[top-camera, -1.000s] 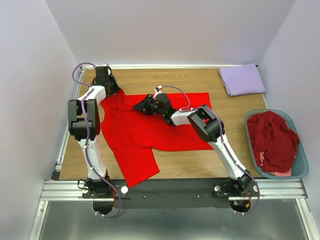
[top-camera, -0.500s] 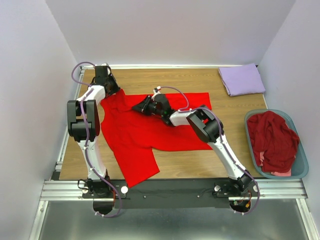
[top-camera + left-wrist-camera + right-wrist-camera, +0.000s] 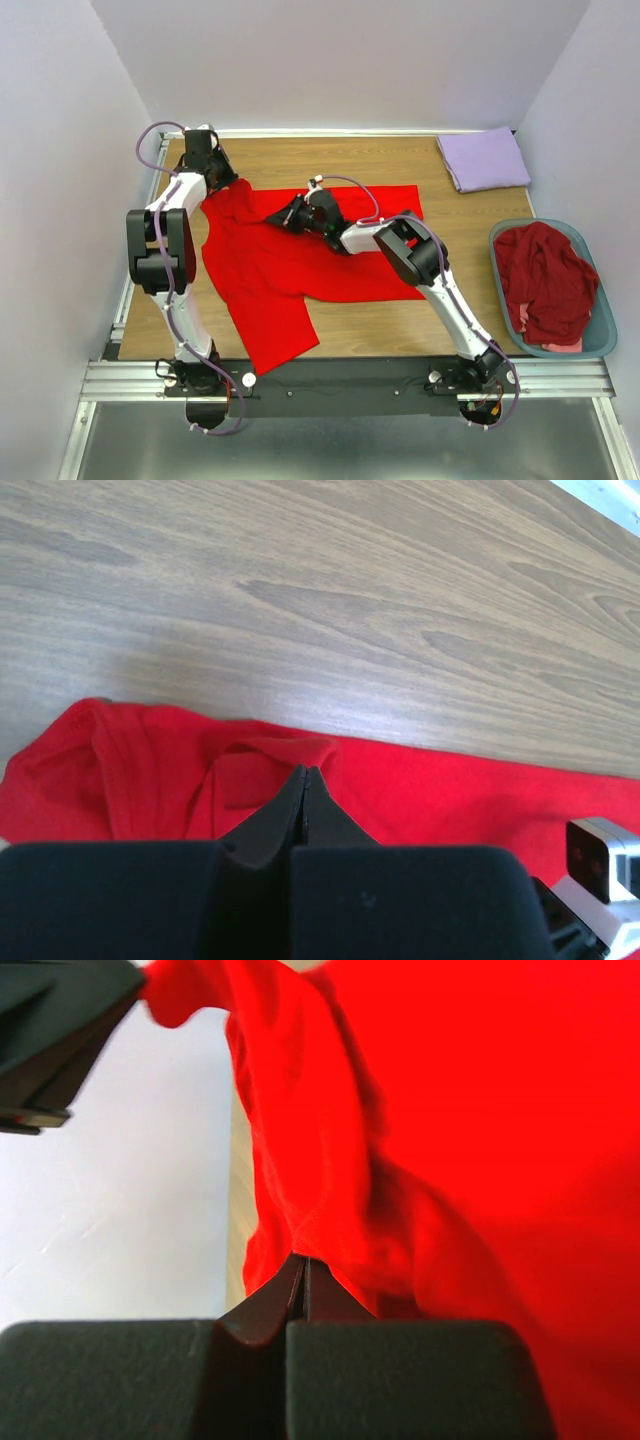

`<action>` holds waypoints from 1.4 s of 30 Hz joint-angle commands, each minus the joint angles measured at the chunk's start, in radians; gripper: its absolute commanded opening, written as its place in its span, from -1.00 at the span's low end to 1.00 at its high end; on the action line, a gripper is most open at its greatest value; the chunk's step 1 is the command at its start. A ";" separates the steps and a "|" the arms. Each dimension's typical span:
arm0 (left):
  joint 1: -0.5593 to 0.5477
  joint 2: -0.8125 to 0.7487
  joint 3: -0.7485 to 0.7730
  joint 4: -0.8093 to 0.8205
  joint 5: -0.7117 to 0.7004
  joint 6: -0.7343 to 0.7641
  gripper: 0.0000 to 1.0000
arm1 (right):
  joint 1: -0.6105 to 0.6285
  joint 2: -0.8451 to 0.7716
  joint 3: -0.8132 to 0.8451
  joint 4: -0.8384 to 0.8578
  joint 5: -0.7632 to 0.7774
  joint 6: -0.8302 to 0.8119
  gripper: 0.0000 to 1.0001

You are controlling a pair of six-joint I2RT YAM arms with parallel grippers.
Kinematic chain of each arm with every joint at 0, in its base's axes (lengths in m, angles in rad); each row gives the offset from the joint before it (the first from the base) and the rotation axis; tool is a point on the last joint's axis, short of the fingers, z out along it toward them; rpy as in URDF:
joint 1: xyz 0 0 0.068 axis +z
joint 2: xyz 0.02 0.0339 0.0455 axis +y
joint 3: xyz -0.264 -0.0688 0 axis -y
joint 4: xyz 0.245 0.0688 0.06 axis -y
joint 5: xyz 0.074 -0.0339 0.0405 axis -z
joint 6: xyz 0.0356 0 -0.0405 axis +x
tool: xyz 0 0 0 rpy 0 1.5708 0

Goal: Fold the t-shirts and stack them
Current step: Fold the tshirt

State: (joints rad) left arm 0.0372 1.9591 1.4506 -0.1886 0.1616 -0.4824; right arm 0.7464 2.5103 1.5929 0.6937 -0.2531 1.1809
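I am pinching a fold of the red t-shirt (image 3: 430, 790) with my left gripper (image 3: 303, 777), jaws fully closed, at the shirt's far left corner. My right gripper (image 3: 303, 1265) is clamping a raised ridge of the same cloth, jaws closed. The shirt is lying spread on the table (image 3: 400, 165). A folded lavender t-shirt (image 3: 484, 158) is lying at the far right corner. Maroon t-shirts (image 3: 545, 278) are filling the basket (image 3: 608, 335).

The left arm (image 3: 155, 245) and right arm (image 3: 455, 312) wear white shells between chunky black joint housings. Thin purple cables (image 3: 139, 148) loop along them. The left gripper (image 3: 303, 772) has matte black, wedge-shaped fingers (image 3: 268, 822).
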 commanded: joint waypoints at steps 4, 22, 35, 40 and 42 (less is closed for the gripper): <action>-0.002 -0.115 -0.071 -0.115 -0.056 -0.002 -1.00 | 0.011 -0.131 -0.103 0.038 -0.032 0.003 -0.99; 0.001 -0.541 -0.438 -0.195 -0.103 -0.051 -0.99 | -0.024 -0.255 -0.195 -0.121 -0.317 -0.043 -0.99; 0.001 -0.519 -0.493 -0.141 -0.071 -0.039 -0.99 | -0.114 -0.256 -0.150 -0.366 -0.287 -0.183 -0.99; -0.002 -0.444 -0.446 -0.094 -0.063 -0.024 -0.99 | -0.130 -0.182 -0.007 -0.425 -0.295 -0.225 -0.99; -0.002 -0.408 -0.431 -0.066 -0.056 -0.027 -0.99 | -0.134 -0.150 0.013 -0.442 -0.282 -0.237 -0.99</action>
State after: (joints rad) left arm 0.0372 1.4940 0.9806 -0.3225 0.0818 -0.5224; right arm 0.6102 2.3001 1.5551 0.3355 -0.5426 0.9977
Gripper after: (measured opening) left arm 0.006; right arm 0.006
